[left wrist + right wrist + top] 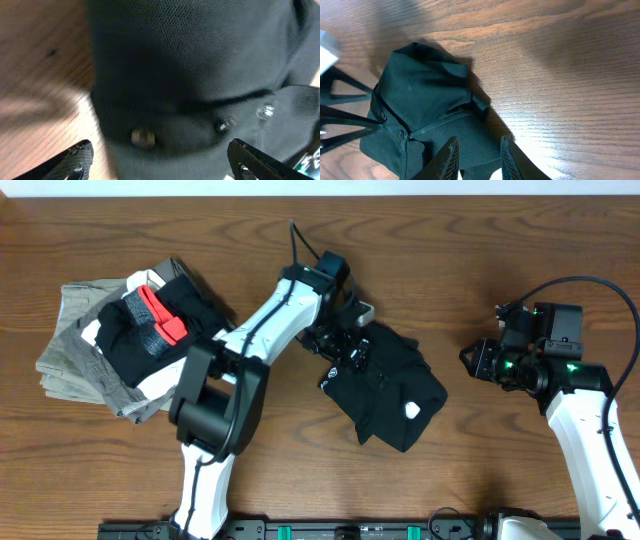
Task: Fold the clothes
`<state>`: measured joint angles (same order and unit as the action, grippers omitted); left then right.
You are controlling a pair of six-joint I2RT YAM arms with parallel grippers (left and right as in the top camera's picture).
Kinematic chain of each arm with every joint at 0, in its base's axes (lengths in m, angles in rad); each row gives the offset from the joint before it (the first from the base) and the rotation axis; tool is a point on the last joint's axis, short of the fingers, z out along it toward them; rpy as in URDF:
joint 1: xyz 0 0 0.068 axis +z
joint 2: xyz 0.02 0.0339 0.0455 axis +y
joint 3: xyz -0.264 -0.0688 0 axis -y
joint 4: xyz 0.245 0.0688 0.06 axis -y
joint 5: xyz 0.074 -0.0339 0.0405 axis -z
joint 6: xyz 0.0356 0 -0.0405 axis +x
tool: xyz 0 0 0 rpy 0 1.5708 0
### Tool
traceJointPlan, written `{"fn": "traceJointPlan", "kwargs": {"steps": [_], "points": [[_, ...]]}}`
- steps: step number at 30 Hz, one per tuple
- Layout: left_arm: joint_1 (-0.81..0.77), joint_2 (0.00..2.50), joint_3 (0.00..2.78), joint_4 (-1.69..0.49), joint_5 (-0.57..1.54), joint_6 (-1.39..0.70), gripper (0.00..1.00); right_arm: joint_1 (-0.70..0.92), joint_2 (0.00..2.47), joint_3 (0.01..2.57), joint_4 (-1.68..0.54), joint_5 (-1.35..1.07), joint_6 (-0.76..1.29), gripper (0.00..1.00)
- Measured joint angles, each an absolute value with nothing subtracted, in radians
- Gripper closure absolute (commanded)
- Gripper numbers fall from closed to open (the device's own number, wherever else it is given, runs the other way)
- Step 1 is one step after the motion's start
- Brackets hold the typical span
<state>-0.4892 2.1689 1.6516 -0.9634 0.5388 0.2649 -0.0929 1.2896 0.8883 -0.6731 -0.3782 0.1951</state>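
Near the centre of the brown wooden surface [500,260], slightly toward 3 o'clock, lies the large black soft-fabric shirt [395,385], gathered into a compact, lopsided bundle with a small white mark on top. The left end effector [345,348] hangs over the bundle's 10 o'clock corner. Its wrist view shows the fingers [75,161] spread wide, with fabric beneath them and nothing clamped. The right end effector [468,362] sits just off the bundle's 3 o'clock edge, jaws parted narrowly and holding nothing that can be seen.

Risks, as judged:

1. The bundle is uneven, with one corner jutting toward 5 o'clock. With neither end effector gripping it, the soft layers may relax and slide apart.
2. The left fingertips are close to the cloth. On lifting away they could catch the top layer or the row of small round fasteners [143,137] and drag the fold open.
3. The right jaws' narrow gap may push the edge instead of straddling it, rumpling the shirt.
4. The mixed pile of grey, white and black-and-red garments [90,350] at 9 o'clock lies beside the left arm. A wide sweep could disturb it.
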Motion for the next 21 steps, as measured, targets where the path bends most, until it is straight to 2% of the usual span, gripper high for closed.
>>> {"fn": "traceJointPlan", "kwargs": {"steps": [3, 4, 7, 9, 10, 14, 21], "points": [[-0.489, 2.201, 1.652, -0.960, 0.560, 0.290, 0.09, -0.093, 1.290, 0.888, -0.686, -0.379, 0.193, 0.74], [-0.489, 2.208, 1.652, -0.960, 0.566, 0.293, 0.17, -0.093, 1.290, 0.888, -0.689, -0.379, 0.193, 0.74], [-0.489, 2.230, 1.652, -0.961, 0.601, 0.306, 0.49, -0.093, 1.290, 0.888, -0.691, -0.381, 0.193, 0.73], [-0.488, 2.243, 1.652, -0.962, 0.642, 0.323, 0.88, -0.093, 1.290, 0.888, -0.691, -0.382, 0.193, 0.74], [-0.487, 2.248, 1.652, -0.961, 0.667, 0.334, 0.94, -0.093, 1.290, 0.888, -0.691, -0.383, 0.193, 0.73], [-0.485, 2.254, 1.652, -0.987, 0.757, 0.360, 0.94, -0.093, 1.290, 0.888, -0.691, -0.383, 0.193, 0.73], [-0.437, 2.222, 1.726, -1.181, 0.807, 0.383, 0.94, -0.093, 1.290, 0.888, -0.691, -0.383, 0.193, 0.72]]}}
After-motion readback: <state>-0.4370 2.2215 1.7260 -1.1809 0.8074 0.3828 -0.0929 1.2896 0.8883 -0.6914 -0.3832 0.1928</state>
